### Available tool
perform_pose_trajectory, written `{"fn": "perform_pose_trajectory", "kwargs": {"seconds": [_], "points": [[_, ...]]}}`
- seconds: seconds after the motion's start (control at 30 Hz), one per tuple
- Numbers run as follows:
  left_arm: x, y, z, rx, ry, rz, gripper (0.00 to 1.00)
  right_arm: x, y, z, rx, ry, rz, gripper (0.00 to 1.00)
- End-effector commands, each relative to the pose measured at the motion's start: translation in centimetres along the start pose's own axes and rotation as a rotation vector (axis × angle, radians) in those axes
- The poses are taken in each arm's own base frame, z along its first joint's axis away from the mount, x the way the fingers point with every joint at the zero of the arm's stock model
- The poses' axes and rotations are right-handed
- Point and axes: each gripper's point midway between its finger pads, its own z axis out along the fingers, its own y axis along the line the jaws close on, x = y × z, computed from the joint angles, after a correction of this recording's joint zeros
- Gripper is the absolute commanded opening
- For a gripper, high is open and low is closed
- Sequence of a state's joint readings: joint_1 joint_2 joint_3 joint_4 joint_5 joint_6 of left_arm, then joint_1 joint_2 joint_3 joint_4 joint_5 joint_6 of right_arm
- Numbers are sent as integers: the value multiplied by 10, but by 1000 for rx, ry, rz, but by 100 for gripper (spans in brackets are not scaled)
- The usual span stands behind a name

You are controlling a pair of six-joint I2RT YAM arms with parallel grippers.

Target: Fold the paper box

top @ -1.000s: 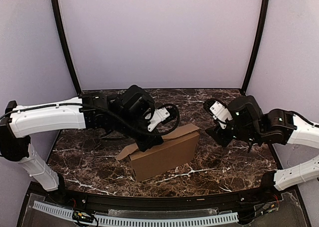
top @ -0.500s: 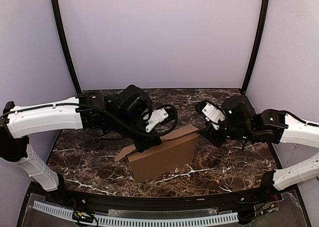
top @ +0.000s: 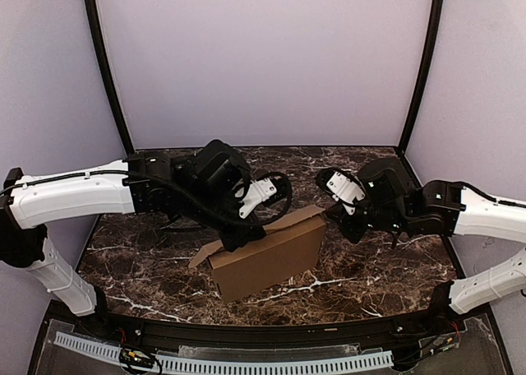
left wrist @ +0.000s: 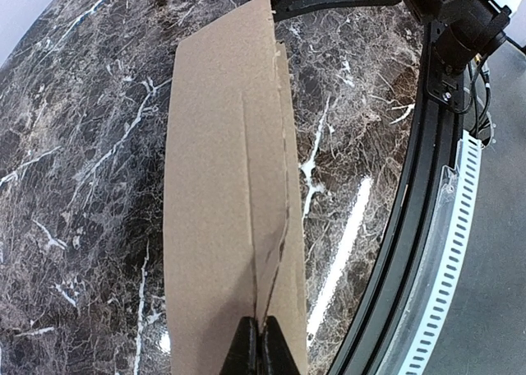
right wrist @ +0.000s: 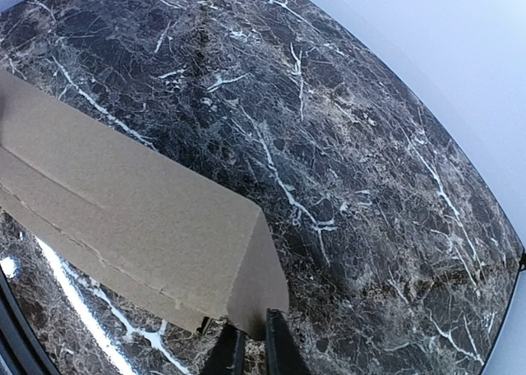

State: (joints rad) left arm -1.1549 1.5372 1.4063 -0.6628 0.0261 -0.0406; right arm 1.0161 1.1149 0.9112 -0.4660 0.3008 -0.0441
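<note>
The paper box [top: 271, 256] is a plain brown carton lying lengthwise on the marble table [top: 378, 268]. A loose flap [top: 205, 252] sticks out at its left end. My left gripper [top: 245, 233] rests on the top near the middle. In the left wrist view the left gripper [left wrist: 256, 342] is shut, pinching a thin top panel edge of the box [left wrist: 222, 186]. My right gripper [top: 335, 219] is at the right end. In the right wrist view the right gripper [right wrist: 253, 346] is narrowed onto the lower corner of the end flap [right wrist: 263, 284] of the box [right wrist: 123, 219].
A black frame rail [top: 263, 330] runs along the near edge of the table, with a white perforated strip [top: 246, 363] below it. The same rail [left wrist: 427, 186] lies close beside the box's long side. Purple walls enclose the back and sides.
My right arm moved left to the box's right end and its jaws closed from half open onto the end flap. The left arm and the box stayed put.
</note>
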Motion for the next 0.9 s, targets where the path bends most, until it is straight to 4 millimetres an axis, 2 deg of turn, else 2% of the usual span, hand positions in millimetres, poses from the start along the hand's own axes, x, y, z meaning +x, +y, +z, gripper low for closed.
{"fn": "perform_pose_trajectory", "kwargs": {"seconds": [0.0, 0.33, 0.4, 0.47, 0.63, 0.73, 0.87], "points": [[39, -8, 2, 25, 142, 2, 1, -10, -5, 1, 10, -36, 27, 2], [44, -4, 7, 3, 160, -4, 1, -22, 2, -5, -40, -69, 67, 0], [45, -2, 9, -6, 169, -4, 4, -26, 2, -7, -44, -72, 87, 0], [45, -1, 9, -13, 172, -6, 11, -26, 2, -7, -49, -61, 104, 0], [44, -1, 7, -15, 167, -21, 36, -23, 4, -7, -58, -42, 131, 0], [42, 4, 1, -45, 152, -22, 47, -19, 5, -5, -58, -31, 141, 0], [37, 6, -6, -69, 135, -3, 72, -15, 7, -4, -67, -19, 148, 0]]}}
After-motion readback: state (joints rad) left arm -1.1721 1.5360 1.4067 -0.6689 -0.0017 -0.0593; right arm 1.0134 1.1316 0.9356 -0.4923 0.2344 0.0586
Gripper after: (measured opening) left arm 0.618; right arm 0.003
